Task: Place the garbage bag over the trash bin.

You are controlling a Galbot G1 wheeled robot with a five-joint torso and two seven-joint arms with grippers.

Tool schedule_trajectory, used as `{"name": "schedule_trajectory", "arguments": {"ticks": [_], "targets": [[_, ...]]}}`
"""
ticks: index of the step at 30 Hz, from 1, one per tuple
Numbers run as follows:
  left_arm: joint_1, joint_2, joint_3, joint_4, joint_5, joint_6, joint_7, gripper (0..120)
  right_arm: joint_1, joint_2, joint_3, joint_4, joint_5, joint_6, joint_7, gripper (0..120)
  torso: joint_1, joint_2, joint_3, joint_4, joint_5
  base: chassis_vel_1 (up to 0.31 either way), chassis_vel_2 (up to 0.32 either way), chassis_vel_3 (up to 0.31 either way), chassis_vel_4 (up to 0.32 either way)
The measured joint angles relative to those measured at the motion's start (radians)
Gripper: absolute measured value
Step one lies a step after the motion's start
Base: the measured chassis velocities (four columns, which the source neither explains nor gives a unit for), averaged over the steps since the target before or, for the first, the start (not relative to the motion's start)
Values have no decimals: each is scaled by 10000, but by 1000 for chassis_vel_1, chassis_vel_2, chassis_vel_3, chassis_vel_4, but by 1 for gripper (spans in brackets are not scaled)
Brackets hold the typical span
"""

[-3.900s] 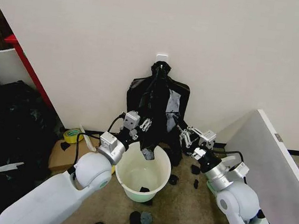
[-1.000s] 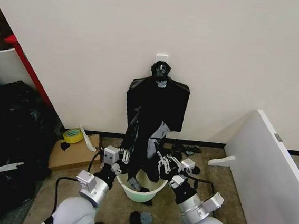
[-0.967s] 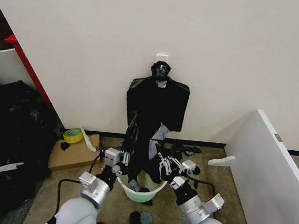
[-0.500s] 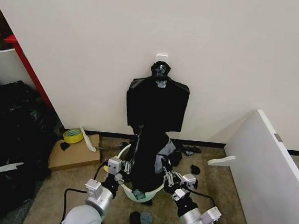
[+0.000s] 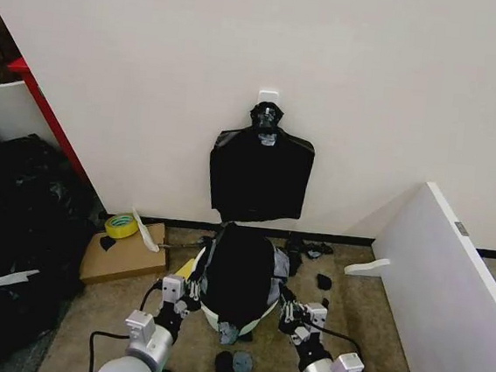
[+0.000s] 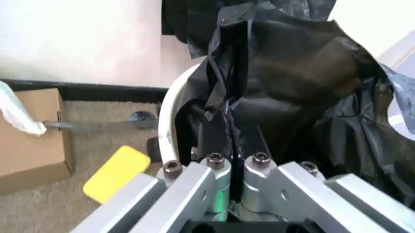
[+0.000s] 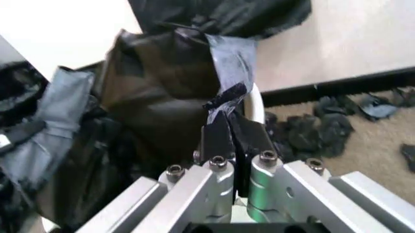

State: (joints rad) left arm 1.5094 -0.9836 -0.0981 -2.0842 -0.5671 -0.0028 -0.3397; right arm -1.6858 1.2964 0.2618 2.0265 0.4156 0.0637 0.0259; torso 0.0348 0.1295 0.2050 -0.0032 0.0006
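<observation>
The garbage bag (image 5: pixel 240 273) is a glossy black sheet draped over the trash bin, hiding most of the bin in the head view. My left gripper (image 5: pixel 192 295) holds the bag's edge at the bin's left side, my right gripper (image 5: pixel 287 306) at its right side. In the left wrist view the left gripper (image 6: pixel 228 145) is shut on a bunched fold of the bag (image 6: pixel 292 77), next to the bin's cream rim (image 6: pixel 170 121). In the right wrist view the right gripper (image 7: pixel 230 133) is shut on the bag's edge (image 7: pixel 162 73), by the rim (image 7: pixel 257 104).
A flat black bundle (image 5: pixel 260 174) hangs on the wall behind the bin. A cardboard box (image 5: pixel 122 257) with a yellow tape roll (image 5: pixel 121 225) lies at the left, beside a black plastic heap (image 5: pixel 17 208). A white board (image 5: pixel 449 285) leans at the right. Black scraps (image 5: pixel 235 361) litter the floor.
Both grippers have come down and back toward me, pulling the bag from hanging upright above the bin to spread over its opening.
</observation>
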Motion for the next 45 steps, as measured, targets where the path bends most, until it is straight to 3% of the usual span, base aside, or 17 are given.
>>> {"name": "schedule_trajectory", "arguments": {"ticks": [10, 21, 26, 32, 45], "targets": [[144, 366, -146, -360, -429, 390, -244, 0, -426, -26, 146, 292, -307, -701, 437, 0, 0, 0, 0, -1, 0, 0, 0, 0, 0], [762, 922, -327, -889, -763, 1688, -800, 0, -482, -201, 64, 590, -654, -2141, 1106, 0, 0, 0, 1, 0, 1, 0, 0, 0, 0], [1024, 1126, -387, -893, -1020, 1973, -878, 0, -459, -79, -2, 476, -904, -2266, 1205, 0, 0, 0, 1, -1, 0, 0, 0, 0, 0], [1206, 1157, -412, -648, -1144, 2026, -898, 0, -399, -17, -19, 198, -1081, -2318, 1249, 0, 0, 0, 1, 0, 0, 0, 0, 0, 0], [54, 722, -93, 725, -1398, 1328, -870, 0, 484, 302, -149, -901, -1446, -1952, 1248, 0, 0, 0, 2, 0, 0, 0, 0, 0, 0]]}}
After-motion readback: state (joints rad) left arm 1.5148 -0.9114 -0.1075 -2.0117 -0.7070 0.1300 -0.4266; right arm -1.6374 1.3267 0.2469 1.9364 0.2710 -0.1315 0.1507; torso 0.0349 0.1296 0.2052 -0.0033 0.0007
